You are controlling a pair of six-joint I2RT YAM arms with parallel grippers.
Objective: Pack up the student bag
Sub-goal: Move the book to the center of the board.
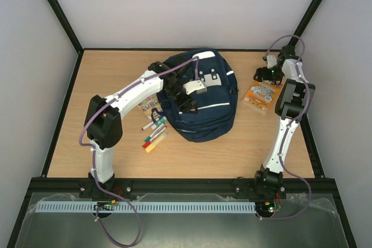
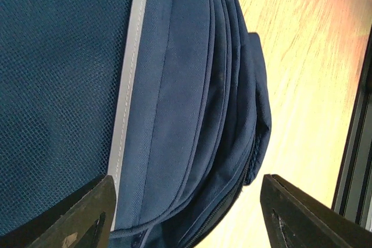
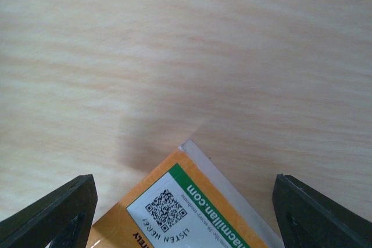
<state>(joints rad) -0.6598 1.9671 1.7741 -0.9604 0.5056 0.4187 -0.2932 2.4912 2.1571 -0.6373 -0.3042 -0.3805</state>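
Left gripper (image 2: 187, 184) spread over student bag (image 2: 174, 85) edge — right gripper (image 3: 183, 179) spread over book (image 3: 195, 216) corner.

One student bag (image 1: 207, 118); one orange book (image 1: 261, 97)

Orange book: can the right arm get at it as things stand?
Probably yes. The right gripper hangs right over the book's corner with jaws open, and only bare table lies around that corner; nothing covers it.
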